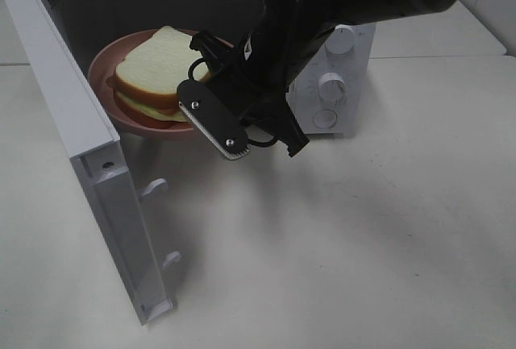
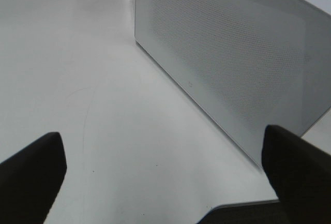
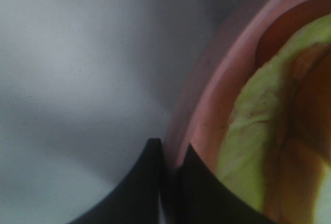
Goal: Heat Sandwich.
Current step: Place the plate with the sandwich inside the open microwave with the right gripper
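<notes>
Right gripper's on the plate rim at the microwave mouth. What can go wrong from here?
1. The right gripper pinches the pink plate only by its rim; the plate could tip and the sandwich slide off.
2. The plate looks near the front edge of the microwave; released here, the door may strike it when closed.

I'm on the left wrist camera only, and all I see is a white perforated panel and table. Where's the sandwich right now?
Observer: The sandwich lies on a pink plate at the mouth of the microwave.
Operator: Is the right gripper holding anything?
Observer: Yes, the right gripper is shut on the plate's rim.
Operator: And the door?
Observer: The door stands wide open, swung out to the left of the exterior high view.
</notes>
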`<action>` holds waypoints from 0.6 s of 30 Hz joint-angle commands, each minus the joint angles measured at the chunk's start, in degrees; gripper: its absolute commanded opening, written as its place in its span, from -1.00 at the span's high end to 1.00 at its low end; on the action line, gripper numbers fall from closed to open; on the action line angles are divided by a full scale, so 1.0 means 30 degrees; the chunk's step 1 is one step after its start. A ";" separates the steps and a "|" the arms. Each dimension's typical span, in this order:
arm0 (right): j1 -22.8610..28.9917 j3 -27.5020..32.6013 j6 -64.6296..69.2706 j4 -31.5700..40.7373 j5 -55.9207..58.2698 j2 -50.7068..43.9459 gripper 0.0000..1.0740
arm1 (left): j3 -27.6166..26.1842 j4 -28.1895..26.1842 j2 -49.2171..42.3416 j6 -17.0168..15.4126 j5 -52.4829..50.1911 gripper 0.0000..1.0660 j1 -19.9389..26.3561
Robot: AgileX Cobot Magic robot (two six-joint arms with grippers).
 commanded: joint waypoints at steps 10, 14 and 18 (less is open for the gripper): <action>0.0000 -0.3591 0.3533 -0.1948 0.0802 0.2235 1.00 | 0.0038 -0.0153 -0.0306 0.0000 -0.0095 -0.82 -0.0134; 0.0000 -0.4794 0.3743 -0.1986 0.1451 0.3037 1.00 | 0.0038 -0.0153 -0.0306 0.0000 -0.0095 -0.82 -0.0134; 0.0076 -0.5863 0.4469 -0.2139 0.1776 0.3801 1.00 | 0.0038 -0.0153 -0.0306 0.0000 -0.0095 -0.82 -0.0134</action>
